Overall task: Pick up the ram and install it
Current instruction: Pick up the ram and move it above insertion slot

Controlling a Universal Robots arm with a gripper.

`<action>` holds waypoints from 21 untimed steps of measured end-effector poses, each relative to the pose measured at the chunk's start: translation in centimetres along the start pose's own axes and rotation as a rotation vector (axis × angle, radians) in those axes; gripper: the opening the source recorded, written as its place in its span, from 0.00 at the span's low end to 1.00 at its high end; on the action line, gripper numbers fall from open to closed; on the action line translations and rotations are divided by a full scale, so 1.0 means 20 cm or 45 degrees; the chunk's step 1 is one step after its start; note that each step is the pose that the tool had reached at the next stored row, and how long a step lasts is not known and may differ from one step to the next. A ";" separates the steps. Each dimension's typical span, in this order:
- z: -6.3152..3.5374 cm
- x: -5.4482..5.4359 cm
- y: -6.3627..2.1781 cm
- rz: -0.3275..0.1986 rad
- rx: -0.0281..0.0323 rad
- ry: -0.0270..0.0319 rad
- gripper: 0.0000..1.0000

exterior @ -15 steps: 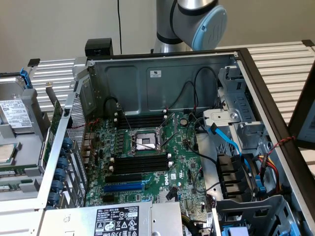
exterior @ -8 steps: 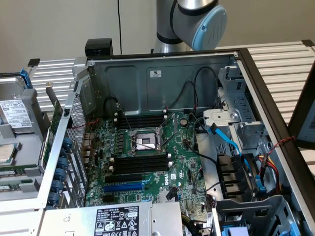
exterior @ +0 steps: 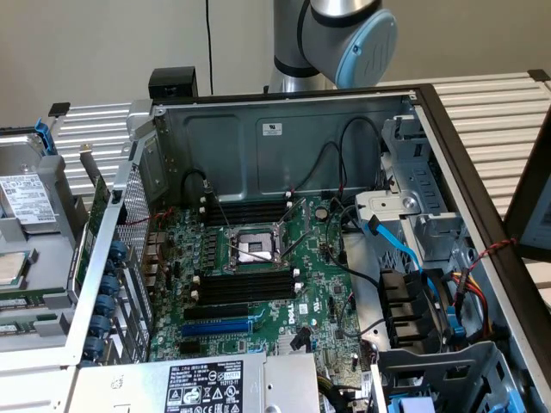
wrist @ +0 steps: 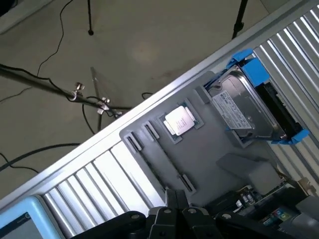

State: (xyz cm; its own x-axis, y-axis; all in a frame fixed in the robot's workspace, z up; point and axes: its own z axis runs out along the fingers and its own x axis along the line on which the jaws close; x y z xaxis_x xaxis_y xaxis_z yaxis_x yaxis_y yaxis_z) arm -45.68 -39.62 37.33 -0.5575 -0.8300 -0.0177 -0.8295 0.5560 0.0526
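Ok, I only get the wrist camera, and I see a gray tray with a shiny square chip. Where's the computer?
Observer: The open computer case sits right beside that tray, on the exterior view's right of it.
Operator: Are the memory slots full?
Observer: No, the black memory slots on either side of the processor socket look empty.
Operator: Anything colourful in there?
Observer: A long blue expansion slot lies a little nearer the camera than those slots.
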 end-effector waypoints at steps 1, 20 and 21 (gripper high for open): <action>0.000 0.00 0.000 -0.023 -0.0005 0.0012 0.11; 0.016 0.00 -0.001 -0.455 -0.0026 0.0216 0.11; 0.017 0.00 -0.001 -0.469 0.0000 0.0221 0.11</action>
State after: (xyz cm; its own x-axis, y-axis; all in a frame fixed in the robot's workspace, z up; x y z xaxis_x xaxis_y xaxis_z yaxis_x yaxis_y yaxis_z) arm -45.68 -39.62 36.98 -0.2209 -0.9751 -0.0185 -0.9745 0.2198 0.0459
